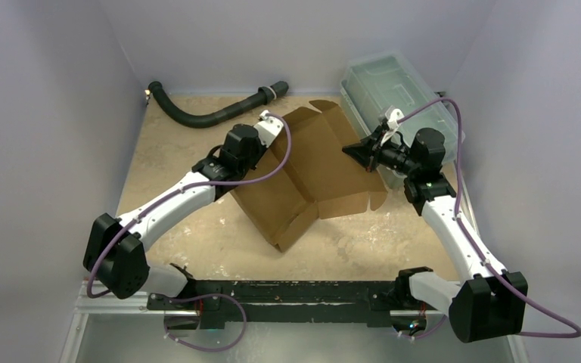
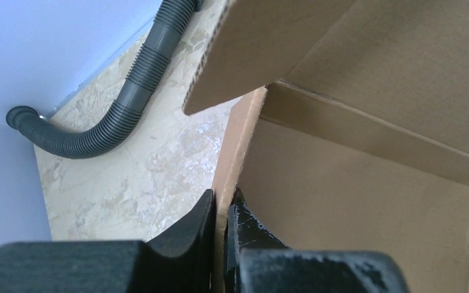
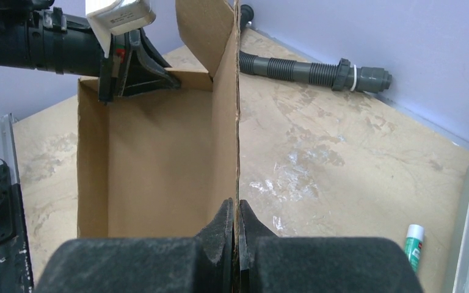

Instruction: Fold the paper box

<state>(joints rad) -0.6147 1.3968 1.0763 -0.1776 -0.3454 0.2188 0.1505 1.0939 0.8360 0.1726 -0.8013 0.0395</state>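
paper box [image 1: 325, 162]: light, stiff (probably crushable); grip wall edges.
left gripper [image 2: 223, 207]: pinching one wall.
right gripper [image 3: 234, 213]: pinching another.

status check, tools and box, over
Left tool shut on paper box wall. Right tool shut on a second wall. Lid flaps open. Hose at back, plastic bin far right.

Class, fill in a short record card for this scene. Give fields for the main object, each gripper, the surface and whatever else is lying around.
object: paper box, brown cardboard, partly folded, flaps open
left gripper: shut on one wall edge of the box
right gripper: shut on another wall edge
surface: mottled beige table
also present: grey ribbed hose, clear lidded bin, small white-and-green tube
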